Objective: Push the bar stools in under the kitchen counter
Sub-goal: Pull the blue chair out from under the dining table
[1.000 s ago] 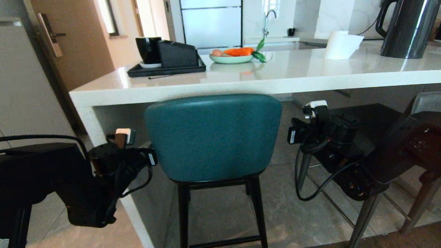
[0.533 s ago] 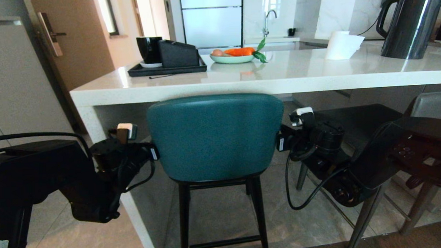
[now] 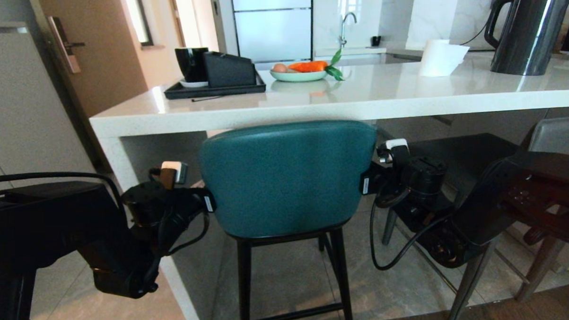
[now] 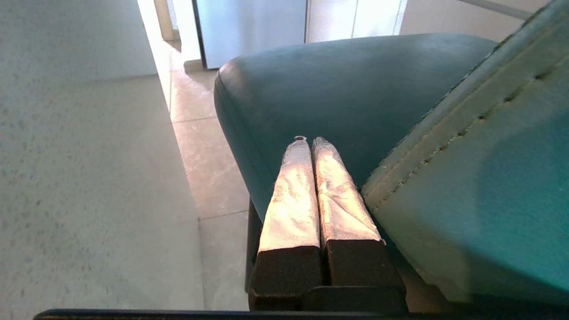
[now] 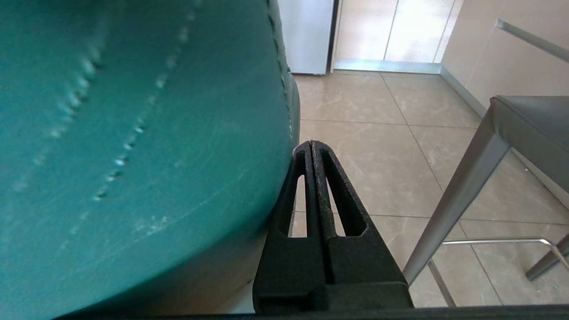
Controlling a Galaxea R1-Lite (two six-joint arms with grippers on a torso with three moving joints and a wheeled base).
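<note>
Straight ahead in the head view, the teal stool with a rounded leather back and thin black legs (image 3: 287, 179) stands with its back just below the thick edge of the long glossy white speckled stone worktop (image 3: 339, 108), its seat reaching in under the slab. The left tool (image 3: 209, 204) sits at the left edge of the teal back and the right tool (image 3: 365, 184) at its right edge, so the two arms flank the stool. Behind the right arm, the dark grey stool with a rectangular back and grey legs (image 3: 560, 131) stands to the right, partly hidden. On the worktop rest a black tray (image 3: 213, 90) carrying a black cup and a dark box, a pale green plate of orange and green produce (image 3: 298, 75), a white paper roll (image 3: 441, 57) and a dark metal kettle (image 3: 528, 28).

From the left wrist view, the left tool (image 4: 310, 141) has its two foil-wrapped fingers pressed together, closed on nothing, lying just beside the stitched side seam of the teal back, with the teal seat cushion (image 4: 346, 89) beyond the tips. The white side panel of the worktop (image 4: 80, 178) fills the other side.

From the right wrist view, the right tool (image 5: 311, 144) is likewise closed and empty, its black ribbed fingers meeting at the tips and lying against the curved side of the teal back (image 5: 142, 146). A grey leg and seat corner of the dark grey stool (image 5: 462, 195) stand apart over the beige tiled floor (image 5: 378, 133).
</note>
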